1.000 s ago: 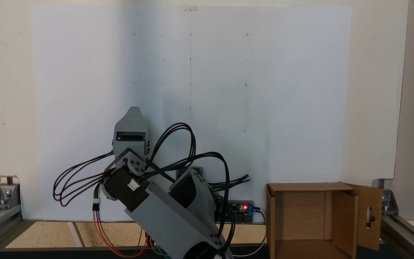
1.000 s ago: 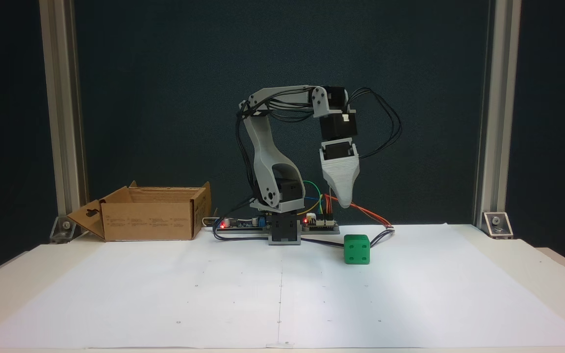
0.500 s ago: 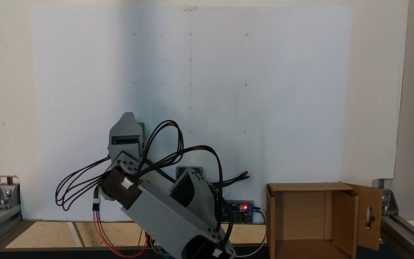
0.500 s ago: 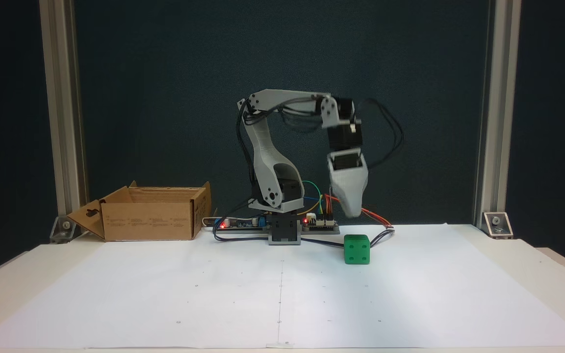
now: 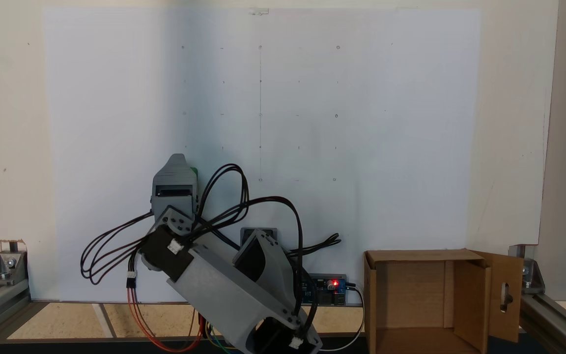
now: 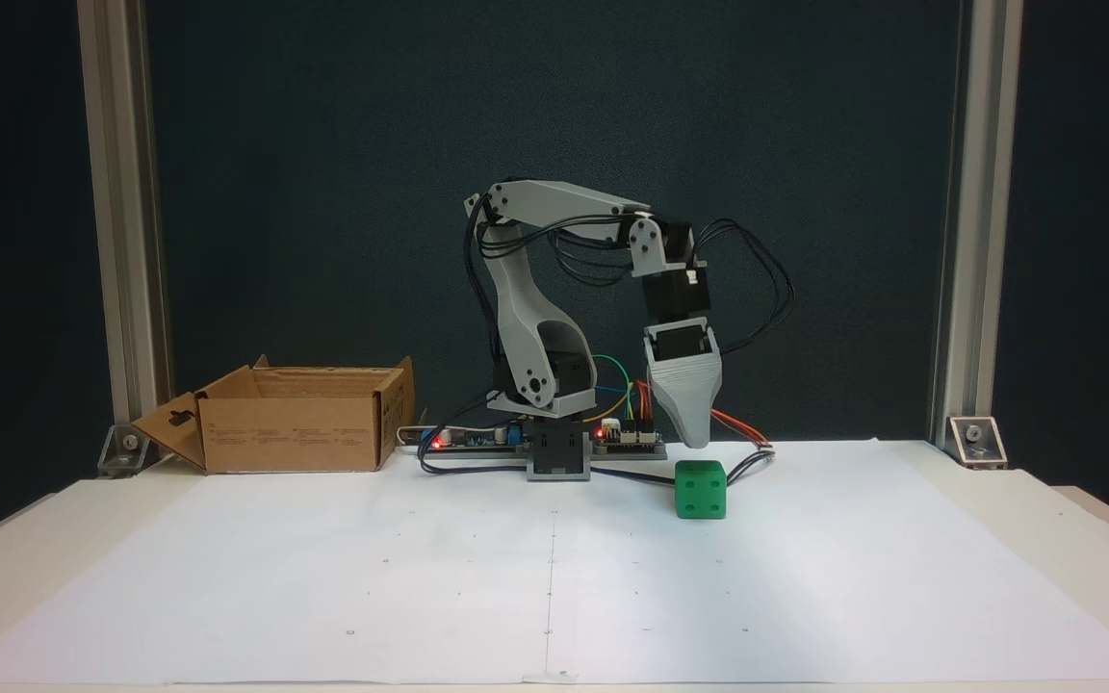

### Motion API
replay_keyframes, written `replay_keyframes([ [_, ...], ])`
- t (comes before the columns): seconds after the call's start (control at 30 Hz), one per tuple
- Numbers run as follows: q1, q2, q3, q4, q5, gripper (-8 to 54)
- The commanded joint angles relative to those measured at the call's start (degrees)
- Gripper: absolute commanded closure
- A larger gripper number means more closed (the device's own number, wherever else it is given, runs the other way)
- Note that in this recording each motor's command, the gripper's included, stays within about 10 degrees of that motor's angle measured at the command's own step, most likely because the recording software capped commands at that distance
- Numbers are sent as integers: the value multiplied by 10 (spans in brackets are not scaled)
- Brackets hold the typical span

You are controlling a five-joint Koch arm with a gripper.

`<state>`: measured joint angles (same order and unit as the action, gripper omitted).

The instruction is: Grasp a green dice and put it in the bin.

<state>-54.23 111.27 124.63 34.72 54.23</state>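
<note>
The green dice (image 6: 700,489) sits on the white paper, right of the arm's base; in a fixed view from above, a green sliver of the dice (image 5: 193,171) peeks out beside the gripper head. My gripper (image 6: 695,440) points straight down, its tip hovering just above the dice's top without touching it. From above, the gripper (image 5: 177,159) covers most of the dice. One tapered grey tip shows, so the jaws' state is hidden. The bin (image 6: 295,431), a brown cardboard box with a slotted flap, stands far left, and the bin (image 5: 468,290) shows at the lower right from above.
Controller boards (image 6: 627,439) and loose cables (image 6: 742,460) lie around the arm's base, close behind the dice. Aluminium frame posts (image 6: 959,241) flank the table. The white paper sheet (image 6: 554,577) spreads toward the front.
The gripper has dropped and shifted slightly right in the front view, ending just over the dice. The dice and the bin have not moved.
</note>
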Motion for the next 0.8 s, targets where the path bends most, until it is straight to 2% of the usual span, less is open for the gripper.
replay_keyframes([
  [0.0, -7, -6, -14, -13, 49, 26],
  [0.77, -15, -127, -13, -65, 61, 27],
])
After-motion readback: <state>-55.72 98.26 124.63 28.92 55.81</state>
